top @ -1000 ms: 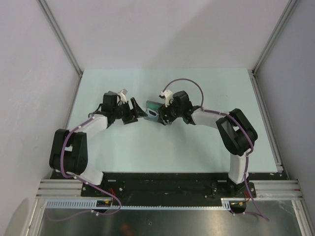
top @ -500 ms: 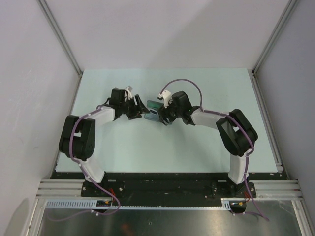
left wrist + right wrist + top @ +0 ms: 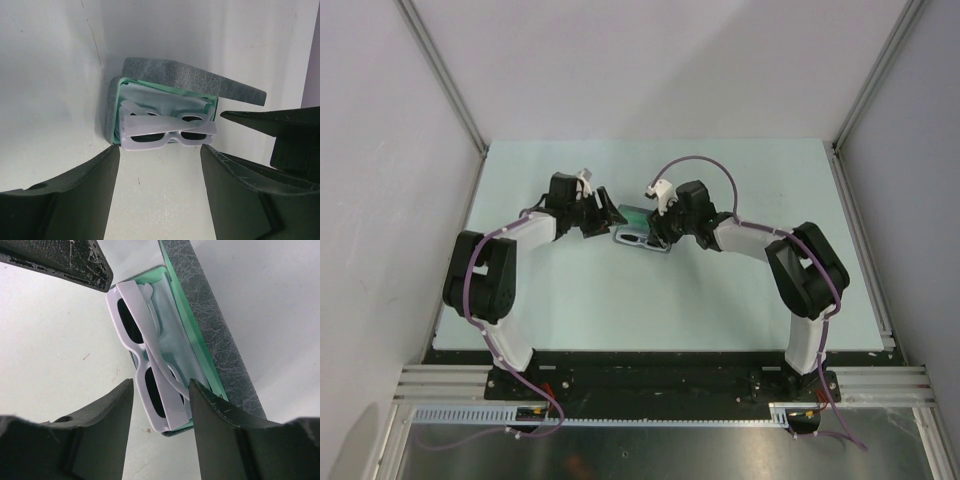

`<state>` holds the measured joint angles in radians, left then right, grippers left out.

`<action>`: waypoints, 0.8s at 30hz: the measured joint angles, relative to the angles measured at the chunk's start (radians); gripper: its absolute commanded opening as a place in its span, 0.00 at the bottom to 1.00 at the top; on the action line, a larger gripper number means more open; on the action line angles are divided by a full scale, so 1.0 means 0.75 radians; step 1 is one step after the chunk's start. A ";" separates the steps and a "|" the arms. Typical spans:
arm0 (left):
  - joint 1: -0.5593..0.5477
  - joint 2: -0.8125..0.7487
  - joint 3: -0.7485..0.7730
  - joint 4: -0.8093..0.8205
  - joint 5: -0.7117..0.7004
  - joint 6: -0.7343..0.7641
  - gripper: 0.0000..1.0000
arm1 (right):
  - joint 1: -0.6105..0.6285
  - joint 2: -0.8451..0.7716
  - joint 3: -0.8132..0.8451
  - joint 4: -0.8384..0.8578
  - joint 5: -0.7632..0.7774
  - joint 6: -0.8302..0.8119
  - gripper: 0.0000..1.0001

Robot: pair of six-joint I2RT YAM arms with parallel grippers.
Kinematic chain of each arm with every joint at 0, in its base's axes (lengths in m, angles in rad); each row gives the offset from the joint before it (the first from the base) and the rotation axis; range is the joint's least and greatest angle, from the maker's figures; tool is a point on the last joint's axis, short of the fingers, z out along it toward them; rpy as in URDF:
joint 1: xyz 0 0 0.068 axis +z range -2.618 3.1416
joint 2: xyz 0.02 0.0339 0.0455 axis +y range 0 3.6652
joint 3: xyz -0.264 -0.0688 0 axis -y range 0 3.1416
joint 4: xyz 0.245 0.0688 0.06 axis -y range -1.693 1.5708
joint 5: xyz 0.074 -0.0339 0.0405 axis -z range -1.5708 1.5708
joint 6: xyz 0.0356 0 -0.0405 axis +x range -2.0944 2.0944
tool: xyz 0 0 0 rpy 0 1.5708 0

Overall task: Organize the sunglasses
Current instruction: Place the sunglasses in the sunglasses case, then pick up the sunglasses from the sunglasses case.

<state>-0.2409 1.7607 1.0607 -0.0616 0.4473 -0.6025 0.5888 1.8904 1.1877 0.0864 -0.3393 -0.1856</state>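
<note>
White plastic sunglasses [image 3: 167, 132], arms folded across the dark lenses, lie in the open grey case [image 3: 200, 80] on a pale cloth [image 3: 160, 97] that fills its green-lined tray. They sit against the tray's front rim, and the frame's lower edge hangs slightly past that rim toward the table [image 3: 740, 300]. The lid stands tilted back behind them, its textured grey edge running the case's whole length. In the overhead view the case sits in the middle of the table, somewhat toward the far edge. The left gripper [image 3: 602, 212] hangs just left of it, jaws well apart with nothing between them, and its own camera looks through the gap straight at the lenses. The right gripper [image 3: 161, 390] comes in from the other side with its jaws apart, straddling one end of the frame (whether the pads [image 3: 210, 410] touch the plastic I cannot tell). One of its fingers shows in the left wrist view just beside the frame's right end, and a left finger [image 3: 60, 260] shows at the top corner of the right wrist view, near the opposite end. So both ends of the case are closely flanked. Beyond the arms the pale green tabletop runs wide to the white side walls [image 3: 380, 150], well apart from the case.
</note>
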 measured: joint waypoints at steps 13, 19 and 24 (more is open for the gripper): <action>-0.002 -0.008 -0.002 0.000 -0.069 0.006 0.71 | 0.058 0.000 0.000 0.003 0.032 -0.112 0.41; 0.008 -0.057 -0.037 -0.010 -0.131 0.005 0.71 | 0.109 0.039 0.001 0.059 0.126 -0.216 0.40; 0.046 -0.116 -0.065 -0.034 -0.154 0.001 0.72 | 0.128 0.097 0.018 0.057 0.208 -0.303 0.37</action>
<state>-0.2066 1.6733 1.0122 -0.0868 0.3321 -0.6018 0.6849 1.9629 1.2011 0.1291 -0.1833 -0.4129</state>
